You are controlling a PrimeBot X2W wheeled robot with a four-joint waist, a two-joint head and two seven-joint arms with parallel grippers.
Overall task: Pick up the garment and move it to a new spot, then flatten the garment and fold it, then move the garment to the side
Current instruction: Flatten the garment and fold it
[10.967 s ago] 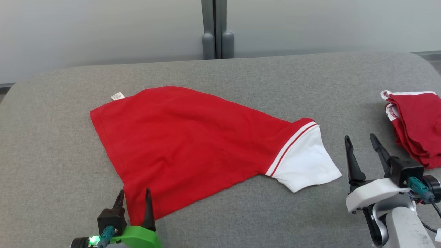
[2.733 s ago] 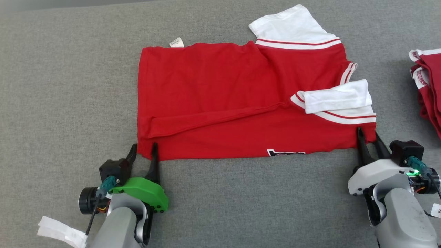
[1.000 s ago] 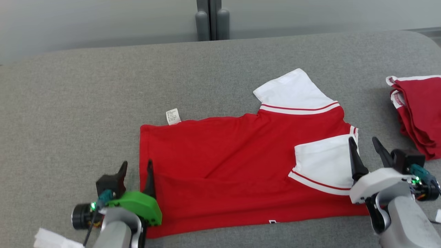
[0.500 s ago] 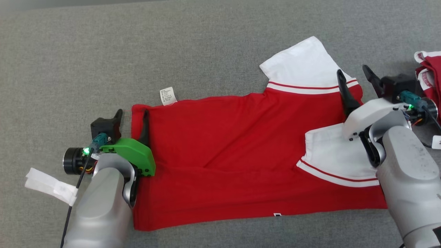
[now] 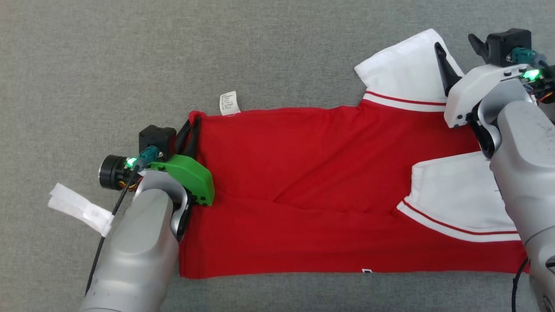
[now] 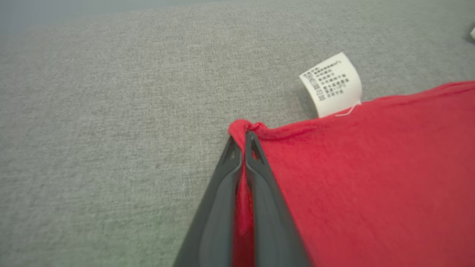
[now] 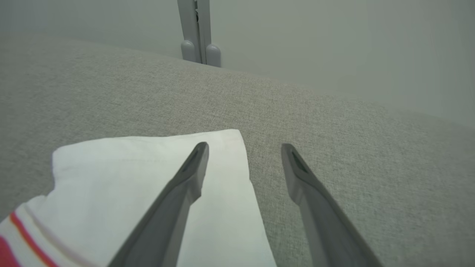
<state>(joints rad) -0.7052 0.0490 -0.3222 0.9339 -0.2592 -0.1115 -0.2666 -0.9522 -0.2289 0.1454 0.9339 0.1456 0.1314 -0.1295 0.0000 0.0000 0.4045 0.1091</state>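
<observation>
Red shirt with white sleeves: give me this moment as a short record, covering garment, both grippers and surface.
garment: red shirt with white sleeves, spread out, near sleeve folded onto body
surface: grey fabric surface
left gripper: fingers shut on the shirt's far hem corner, beside white care label
right gripper: fingers open, straddling edge of far white sleeve

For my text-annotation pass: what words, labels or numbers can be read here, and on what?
On the care label at the far edge of the red garment: rows of small print, too blurred to read.
On the black-and-white mark at its near hem: mostly hidden, unreadable.
No text can be quoted.
</observation>
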